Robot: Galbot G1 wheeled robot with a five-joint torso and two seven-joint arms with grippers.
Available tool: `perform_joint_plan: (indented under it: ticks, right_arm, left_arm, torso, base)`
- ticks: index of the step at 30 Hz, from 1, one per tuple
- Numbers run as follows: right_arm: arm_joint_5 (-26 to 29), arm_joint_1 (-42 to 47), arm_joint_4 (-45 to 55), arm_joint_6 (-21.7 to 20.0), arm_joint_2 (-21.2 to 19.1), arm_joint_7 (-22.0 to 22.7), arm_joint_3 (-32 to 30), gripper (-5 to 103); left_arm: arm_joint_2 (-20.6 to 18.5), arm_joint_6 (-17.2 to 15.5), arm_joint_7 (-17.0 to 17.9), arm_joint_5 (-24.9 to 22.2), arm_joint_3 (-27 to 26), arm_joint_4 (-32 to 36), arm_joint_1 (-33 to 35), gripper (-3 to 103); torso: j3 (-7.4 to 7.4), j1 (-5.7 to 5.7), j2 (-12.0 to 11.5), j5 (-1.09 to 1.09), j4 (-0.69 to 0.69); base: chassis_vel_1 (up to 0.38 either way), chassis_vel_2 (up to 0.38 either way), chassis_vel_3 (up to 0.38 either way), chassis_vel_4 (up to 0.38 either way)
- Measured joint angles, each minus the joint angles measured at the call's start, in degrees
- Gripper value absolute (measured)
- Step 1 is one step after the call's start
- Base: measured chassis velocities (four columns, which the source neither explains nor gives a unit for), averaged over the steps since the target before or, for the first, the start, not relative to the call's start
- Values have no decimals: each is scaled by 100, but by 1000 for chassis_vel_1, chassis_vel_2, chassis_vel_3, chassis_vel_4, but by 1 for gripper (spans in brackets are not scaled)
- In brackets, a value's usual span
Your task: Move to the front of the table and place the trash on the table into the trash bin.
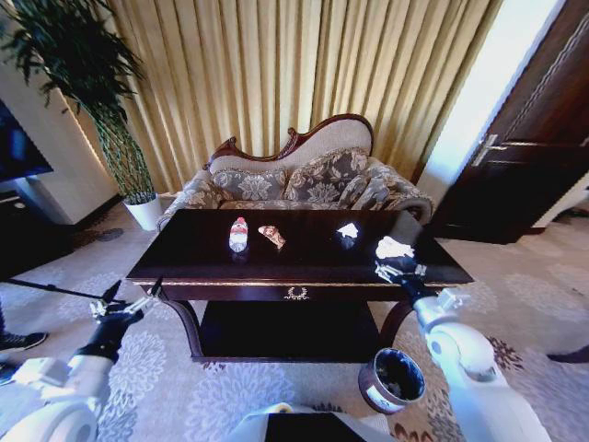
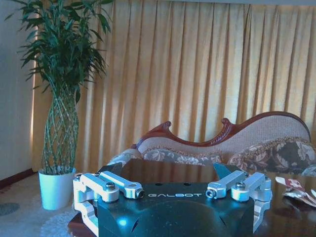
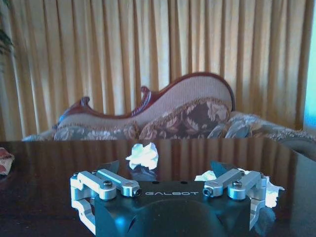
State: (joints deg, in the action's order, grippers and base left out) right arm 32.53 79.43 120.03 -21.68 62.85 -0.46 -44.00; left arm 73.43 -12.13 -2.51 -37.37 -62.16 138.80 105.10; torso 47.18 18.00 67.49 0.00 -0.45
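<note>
Paper within reach, lower right of the head view.
Right gripper (image 1: 398, 269), jaws wide, is just short of a white paper lump (image 1: 393, 247); left gripper (image 1: 124, 302) waits open, far left.

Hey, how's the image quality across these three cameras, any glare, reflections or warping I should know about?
Head view: wide-angle warping bends the door frame and room edges; bright blown-out strip beside the door; the glossy table reflects the bottle. Left wrist view: bluish, with backlit curtains. Right wrist view: the tabletop mirrors the sofa and a white paper lump; bright glare at one edge.
</note>
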Motion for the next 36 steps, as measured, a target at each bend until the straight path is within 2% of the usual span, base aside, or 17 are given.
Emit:
perform_joint_plan:
  ticks: [2,6,12,14,17,19,22,27,32,36]
  right_arm:
    - [7,-69,-31,-76,-30,0,12,100]
    - [40,-528,-272,-708,-276,-2,33,100]
    - [139,-848,-505,-1144,-582,-231,4,100]
    - [305,-1092,-719,-1440,-779,-267,33,100]
    - [357,-1234,-864,-1577,-864,-268,77,100]
    - [414,-1484,-1114,-1799,-959,-268,161,100]
    - [423,-1761,-1485,-1844,-1010,-189,298,100]
    - [473,-1906,-1716,-1833,-1055,-97,393,100]
    - [473,-2010,-1908,-1852,-1084,-70,440,100]
    - [472,-2000,-1964,-1890,-1098,-67,455,100]
  left_arm:
    - [-12,-26,16,0,2,7,-19,100]
    - [-6,-78,33,5,2,92,44,100]
    - [60,-191,33,4,-10,161,108,100]
    - [67,-423,108,-23,-25,261,98,100]
    - [49,-515,137,-24,-38,291,76,100]
    - [4,-730,203,-23,-72,374,44,100]
    - [-43,-1103,357,-55,-119,445,1,100]
    - [-120,-1356,445,-76,-127,453,-104,100]
    - [-242,-1541,475,-92,-201,453,-161,100]
    - [-340,-1559,461,-112,-289,453,-196,100]
  torso:
    - [0,0,0,2,1]
    - [0,-1,1,2,2]
    - [0,0,0,0,2]
    - [0,0,0,1,2]
    - [0,0,0,1,1]
    - [0,-1,0,0,1]
    - [0,0,0,1,3]
    - [0,0,0,1,0]
    - [0,0,0,0,2]
    - [-1,0,0,0,1]
  base:
    - [0,0,0,0]
    - [0,0,0,0]
    - [0,0,0,0]
    - [0,0,0,0]
    - [0,0,0,0]
    - [0,0,0,0]
    - [0,0,0,0]
    - [0,0,0,0]
    - [0,0,0,0]
    - [0,0,0,0]
